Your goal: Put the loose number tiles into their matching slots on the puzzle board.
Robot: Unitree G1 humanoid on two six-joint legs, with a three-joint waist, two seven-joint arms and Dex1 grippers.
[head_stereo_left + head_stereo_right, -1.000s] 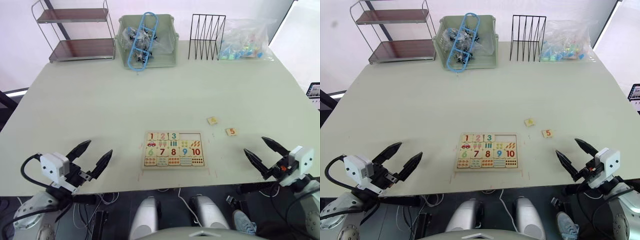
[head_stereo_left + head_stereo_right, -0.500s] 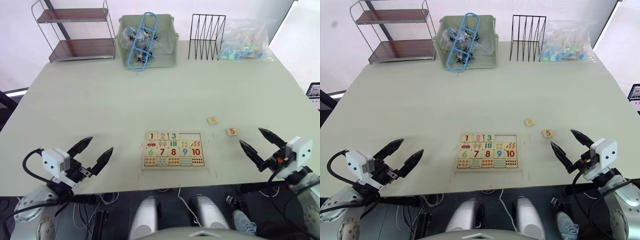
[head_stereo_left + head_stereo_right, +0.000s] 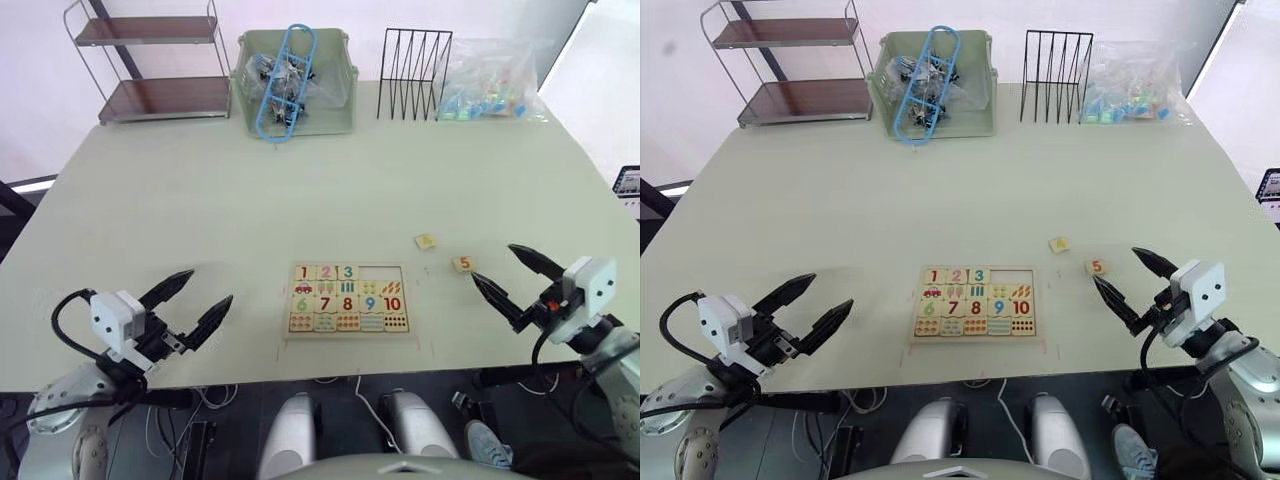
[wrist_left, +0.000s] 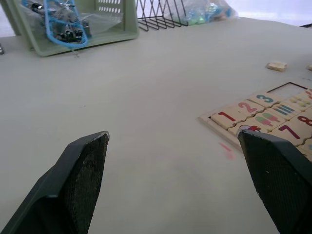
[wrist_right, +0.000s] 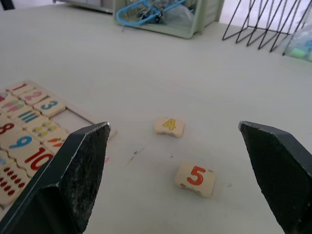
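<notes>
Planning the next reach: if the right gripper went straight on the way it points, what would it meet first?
Most likely nothing close: it would pass over the 5 tile, which lies on the table below and ahead of the open fingers of the right gripper. The 4 tile lies just beyond it.

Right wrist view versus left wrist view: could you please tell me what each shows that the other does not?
Right wrist view: the open right pincer, and the loose 4 tile and 5 tile with readable digits. Left wrist view: the open left pincer over bare table. Both: the puzzle board with 1, 2 and 3 seated, the green basket and the black wire rack.
</notes>
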